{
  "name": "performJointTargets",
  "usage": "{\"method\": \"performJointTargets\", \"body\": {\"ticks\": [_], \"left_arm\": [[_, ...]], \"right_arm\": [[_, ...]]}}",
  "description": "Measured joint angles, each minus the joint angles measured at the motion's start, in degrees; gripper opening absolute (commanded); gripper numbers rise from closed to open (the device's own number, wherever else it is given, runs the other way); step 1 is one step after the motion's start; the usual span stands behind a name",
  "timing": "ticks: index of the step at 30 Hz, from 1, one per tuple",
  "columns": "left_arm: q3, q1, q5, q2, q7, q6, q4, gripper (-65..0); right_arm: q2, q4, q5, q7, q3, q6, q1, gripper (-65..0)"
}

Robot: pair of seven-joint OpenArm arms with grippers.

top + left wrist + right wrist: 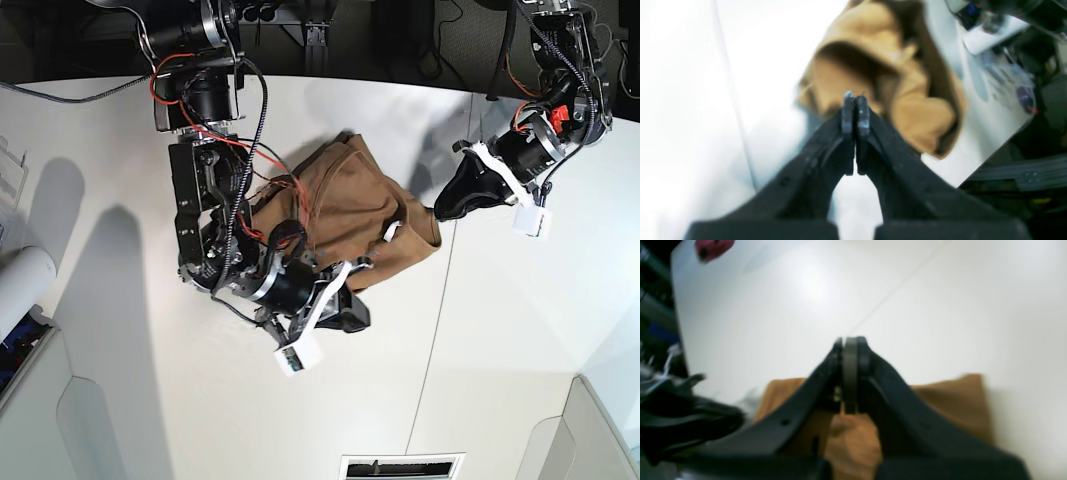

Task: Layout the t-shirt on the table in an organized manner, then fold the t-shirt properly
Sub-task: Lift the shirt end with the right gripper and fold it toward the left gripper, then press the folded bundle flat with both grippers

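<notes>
**Shirt still bunched, both grippers closed and empty**

Shirt (pixel 345 205) sits crumpled mid-tabletop (pixel 500 330), just up and left of centre in the base view. It's a heap, not a layout: folds overlap, one dark hollow shows in the left wrist view, and the white tag (pixel 392 231) pokes out at the heap's 4 o'clock edge. My read: layout step not done, folding can't start.

Left gripper (pixel 441 210) hangs at the heap's 3 o'clock, tips right by the shirt's right-hand corner. Jaws pressed together, nothing between them. Contact with the cloth: can't tell from base view; the left wrist view shows the tips clear of the fabric.

Right gripper (pixel 352 318) is at the heap's 6 o'clock, jaws likewise clamped flat with no cloth pinched. In the right wrist view, the shirt lies under and behind the fingers, bare tabletop ahead.

Likely reason for the poses: each arm flanks one side of the heap, set up to take opposite edges and pull it flat. Both would need to open first.

In the way:
- Right arm and its red/black cabling (pixel 225 150) drape over the heap's 9 o'clock side, hiding that edge.
- Seam line (pixel 438 320) runs from heap towards 6 o'clock; harmless.
- White roll (pixel 22 285) and grey panels at tabletop corners, well apart.
- Something red at the far tabletop corner in the right wrist view, too blurred to name.
</notes>
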Motion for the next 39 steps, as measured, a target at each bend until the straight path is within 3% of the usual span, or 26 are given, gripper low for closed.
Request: {"method": "performJointTargets", "body": {"ticks": [6, 11, 13, 18, 24, 32, 39], "left_arm": [[6.6, 0.1, 0.8, -0.1, -0.9, 0.0, 3.6, -65.0], [16.2, -0.4, 12.8, 0.1, -9.5, -0.1, 1.0, -65.0], [17.5, -0.4, 14.8, 0.1, -11.2, 0.0, -1.6, -65.0], [16.9, -0.5, 15.2, 0.0, -11.9, 0.0, -6.5, -65.0], [16.9, -0.5, 15.4, -0.1, -11.9, 0.0, -7.3, -65.0], [16.9, -2.6, 19.4, -0.1, -11.5, 0.0, -7.4, -65.0], [16.9, -4.6, 19.5, -0.1, -11.3, 0.0, -7.4, -65.0]], "right_arm": [[0.0, -0.7, -1.7, -0.2, 3.8, 0.0, 0.0, -65.0], [0.0, -5.3, -3.8, -2.3, 3.7, 0.0, -0.6, -65.0], [0.0, -5.6, -3.7, -1.9, 3.7, 0.0, -2.2, -65.0], [0.2, -5.7, -3.9, 1.0, 3.6, 0.1, -9.0, -65.0], [3.3, -5.5, -2.2, 5.2, 2.5, 0.4, -13.6, -65.0], [4.6, -2.9, 1.3, 3.2, 2.4, 0.6, -14.3, -65.0], [4.6, 6.6, 3.2, 2.4, 2.5, 0.4, -21.4, -65.0]]}}
